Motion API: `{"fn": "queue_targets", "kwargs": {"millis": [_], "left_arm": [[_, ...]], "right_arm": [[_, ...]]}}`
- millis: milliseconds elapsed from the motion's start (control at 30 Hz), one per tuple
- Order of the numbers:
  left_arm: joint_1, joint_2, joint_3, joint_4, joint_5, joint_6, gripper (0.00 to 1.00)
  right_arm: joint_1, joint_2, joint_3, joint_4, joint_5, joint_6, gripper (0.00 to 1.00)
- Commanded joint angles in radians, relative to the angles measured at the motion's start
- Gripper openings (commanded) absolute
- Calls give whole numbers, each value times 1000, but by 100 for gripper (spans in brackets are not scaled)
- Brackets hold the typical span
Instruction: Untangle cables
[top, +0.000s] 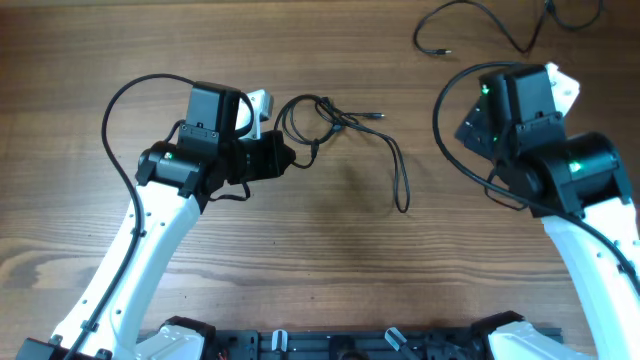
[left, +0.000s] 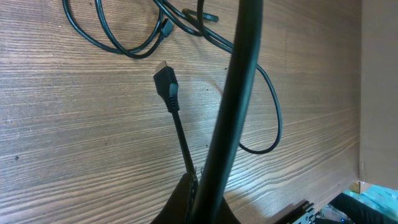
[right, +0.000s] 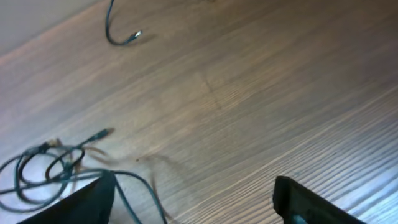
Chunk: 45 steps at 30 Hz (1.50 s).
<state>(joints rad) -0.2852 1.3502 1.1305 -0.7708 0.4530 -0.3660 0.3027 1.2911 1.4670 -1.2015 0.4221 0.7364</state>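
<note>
The cables lie as a loose tangle (top: 320, 118) at the table's middle. One strand trails right to a long loop (top: 402, 190), and a small plug (top: 376, 117) points right. My left gripper (top: 289, 157) sits at the tangle's left edge. In the left wrist view it (left: 194, 182) is shut on a thin black cable (left: 180, 134) whose plug end (left: 166, 84) sticks out ahead of the jaws. A separate cable (top: 480, 20) lies at the far right. My right gripper (right: 193, 199) is open over bare wood, and the tangle (right: 43, 165) shows to its lower left.
A thick blurred black cord (left: 239, 93) crosses close to the left wrist camera. The right arm (top: 545, 140) hovers right of the tangle. The arms' bases and a black rail (top: 340, 345) line the near edge. The table's right edge (left: 360, 93) shows in the left wrist view.
</note>
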Motion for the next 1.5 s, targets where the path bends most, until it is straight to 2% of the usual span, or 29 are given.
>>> {"fn": "queue_targets", "kwargs": {"millis": [0,33,67,167,333,500,567,700,833,933,1033,1100,1133,1467], "left_arm": [[0,6,2,-4,-5,-9,4],[-9,6,2,-3,-5,-9,4],[-13,6,2,0,-5,-9,4],[-20,6,2,3,-10,-9,4],[-20,8,2,3,-10,-9,4],[-20,32,2,5,-10,-10,4],[-20,45,2,5,-10,-10,4],[-20,49,2,8,-9,-10,4],[-21,49,2,8,-9,-10,4],[-21,49,2,11,-9,-10,4],[-21,49,2,11,-9,-10,4],[-21,49,2,11,-9,-10,4],[-21,49,2,11,-9,-10,4],[-21,49,2,12,-9,-10,4]], "right_arm": [[-3,39,17,56,-180,-128,88],[-3,71,14,121,-344,-241,88],[-3,89,13,153,-425,-298,88],[6,204,13,259,-718,-622,89],[15,378,13,252,-737,-962,90],[15,467,13,305,-734,-1135,92],[15,498,13,320,-734,-1183,92],[15,568,13,360,-731,-1184,89],[36,616,13,387,-730,-1211,80],[58,619,13,408,-726,-1233,78],[67,624,13,408,-703,-1234,72],[66,630,13,408,-676,-1234,60],[67,633,13,408,-667,-1234,59],[67,636,12,412,-651,-1233,63]]}}
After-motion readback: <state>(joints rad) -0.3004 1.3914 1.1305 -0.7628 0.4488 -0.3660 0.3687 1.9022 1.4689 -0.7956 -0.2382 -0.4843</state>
